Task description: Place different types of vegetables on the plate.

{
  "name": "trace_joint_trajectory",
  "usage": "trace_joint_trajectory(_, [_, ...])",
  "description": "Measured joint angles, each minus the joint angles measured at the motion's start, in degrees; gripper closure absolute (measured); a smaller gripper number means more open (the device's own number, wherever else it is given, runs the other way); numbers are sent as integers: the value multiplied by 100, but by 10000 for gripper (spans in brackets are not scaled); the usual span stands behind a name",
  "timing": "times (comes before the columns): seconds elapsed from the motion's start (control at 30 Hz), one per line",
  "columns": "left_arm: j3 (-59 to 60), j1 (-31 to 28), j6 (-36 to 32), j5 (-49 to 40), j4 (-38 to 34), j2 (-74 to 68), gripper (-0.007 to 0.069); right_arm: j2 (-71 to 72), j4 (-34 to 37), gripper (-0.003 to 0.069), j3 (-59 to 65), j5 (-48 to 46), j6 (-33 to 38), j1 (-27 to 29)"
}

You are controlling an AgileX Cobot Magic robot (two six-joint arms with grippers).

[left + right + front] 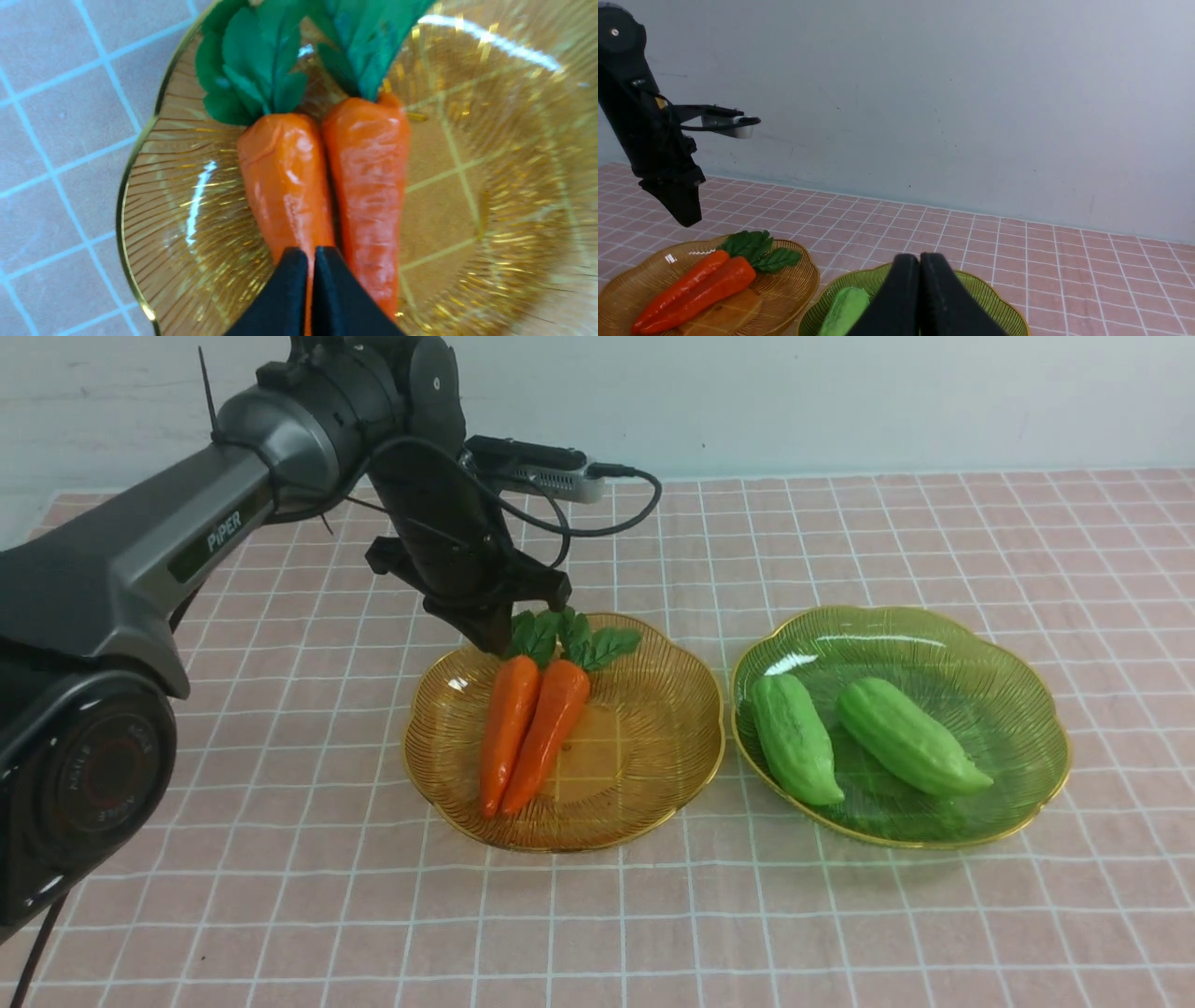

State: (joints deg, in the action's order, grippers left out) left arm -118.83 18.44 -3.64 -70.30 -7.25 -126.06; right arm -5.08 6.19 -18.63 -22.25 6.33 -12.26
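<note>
On two plates (644,747) (1008,709) lie two carrots (509,728) (553,733) and two gourds (795,739) (910,737); both tools (311,253) (920,259) pressed together.

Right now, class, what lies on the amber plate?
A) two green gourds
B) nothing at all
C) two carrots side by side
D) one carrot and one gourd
C: the left carrot and the right carrot lie side by side, touching, on the amber plate.
</note>
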Motion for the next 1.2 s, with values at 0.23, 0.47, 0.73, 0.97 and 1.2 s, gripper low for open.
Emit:
trace_joint_trajectory(0.23, [0, 46, 5, -19, -64, 561, 628, 12, -29, 674, 95, 55, 0, 0])
trace_joint_trajectory(0.47, [0, 46, 5, -60, -64, 863, 628, 340, -41, 674, 749, 123, 5, 190])
trace_joint_trajectory(0.73, [6, 84, 5, -107, -76, 1111, 628, 562, -41, 674, 1504, 112, 5, 853])
trace_joint_trajectory(0.97, [352, 125, 5, -113, -85, 1680, 628, 562, -41, 674, 1995, 26, 6, 994])
trace_joint_trajectory(1.2, [1465, 125, -1, -113, 204, 2911, 628, 562, -41, 674, 2013, 0, 21, 994])
